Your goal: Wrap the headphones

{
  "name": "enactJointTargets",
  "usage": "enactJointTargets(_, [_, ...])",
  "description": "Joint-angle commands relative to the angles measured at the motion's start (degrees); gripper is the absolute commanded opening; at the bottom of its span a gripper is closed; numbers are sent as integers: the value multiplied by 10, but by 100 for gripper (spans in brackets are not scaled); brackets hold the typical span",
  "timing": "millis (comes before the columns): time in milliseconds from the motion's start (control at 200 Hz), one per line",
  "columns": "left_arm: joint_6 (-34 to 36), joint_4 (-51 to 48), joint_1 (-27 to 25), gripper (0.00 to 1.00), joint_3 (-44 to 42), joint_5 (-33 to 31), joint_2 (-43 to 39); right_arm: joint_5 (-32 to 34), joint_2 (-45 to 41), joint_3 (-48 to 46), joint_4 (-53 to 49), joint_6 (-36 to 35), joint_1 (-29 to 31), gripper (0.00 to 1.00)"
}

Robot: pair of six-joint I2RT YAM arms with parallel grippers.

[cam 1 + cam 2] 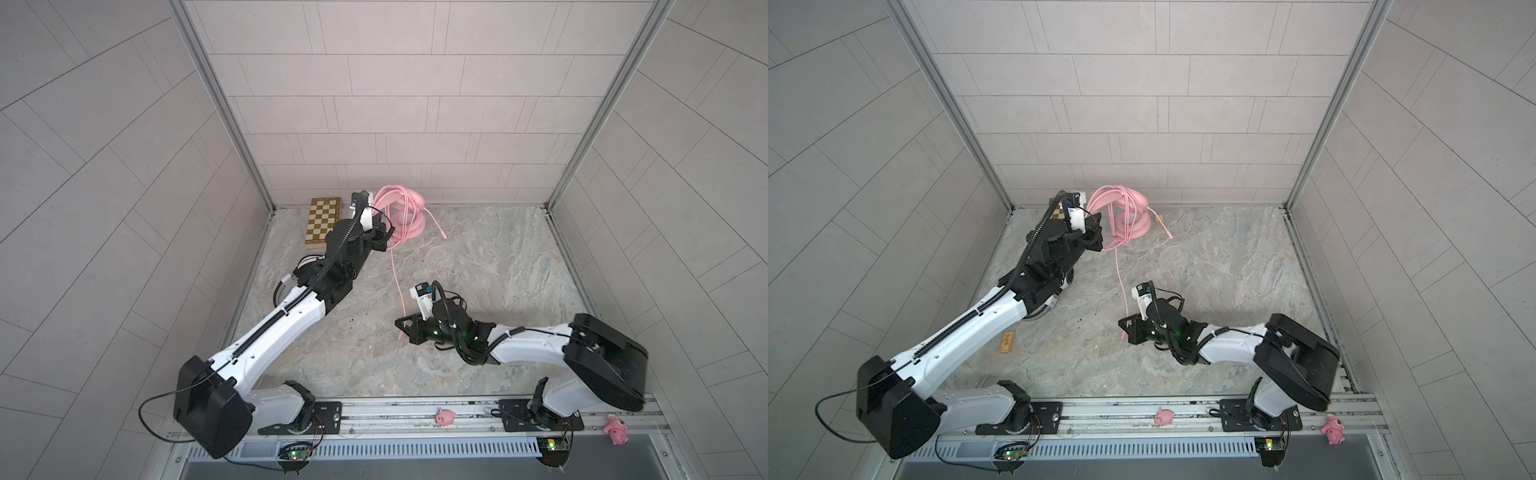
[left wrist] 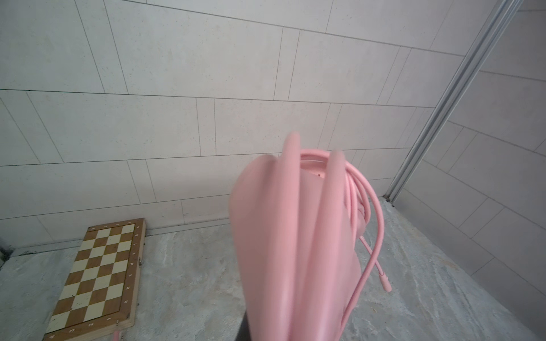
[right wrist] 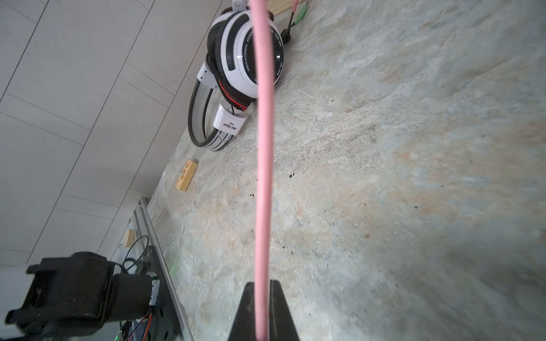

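Where right jaws pinch, pink cord [image 3: 263,177] disappears.

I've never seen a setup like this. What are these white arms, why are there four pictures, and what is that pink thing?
These are two robot arms with pincer-like grippers, working over a stone-patterned table. Two pictures look down from above. The other two come from a small camera on each arm's wrist. The left gripper is shut on the pink headphones near the back wall. The right gripper pinches their pink cord low over the table. A chessboard, a small wooden block and white headphones lie on the surface.
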Motion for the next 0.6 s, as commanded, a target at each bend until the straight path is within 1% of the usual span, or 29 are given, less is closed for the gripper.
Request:
enactJointTargets(0, [19, 76, 9, 0, 2, -25, -11, 42, -91, 9, -201, -74, -1, 1])
enactJointTargets(80, [34, 53, 8, 0, -2, -18, -11, 86, -157, 17, -274, -129, -3, 1])
enactJointTargets(155, [43, 24, 9, 0, -5, -4, -10, 129, -207, 61, -350, -171, -14, 0])
enactJointTargets(240, [54, -22, 7, 0, -3, 9, -14, 161, -237, 107, -416, -220, -32, 0])
enactJointTargets(355, [67, -84, 6, 0, -7, 43, -22, 189, -241, 175, -474, -279, -64, 0])
enactJointTargets(490, [85, -159, 0, 0, -10, 107, -32, 225, -216, 255, -514, -347, -97, 0])
enactJointTargets(540, [93, -182, -2, 0, -10, 148, -36, 228, -202, 285, -522, -369, -108, 0])
enactJointTargets(595, [101, -202, -4, 0, -10, 197, -37, 214, -184, 316, -529, -397, -121, 0])
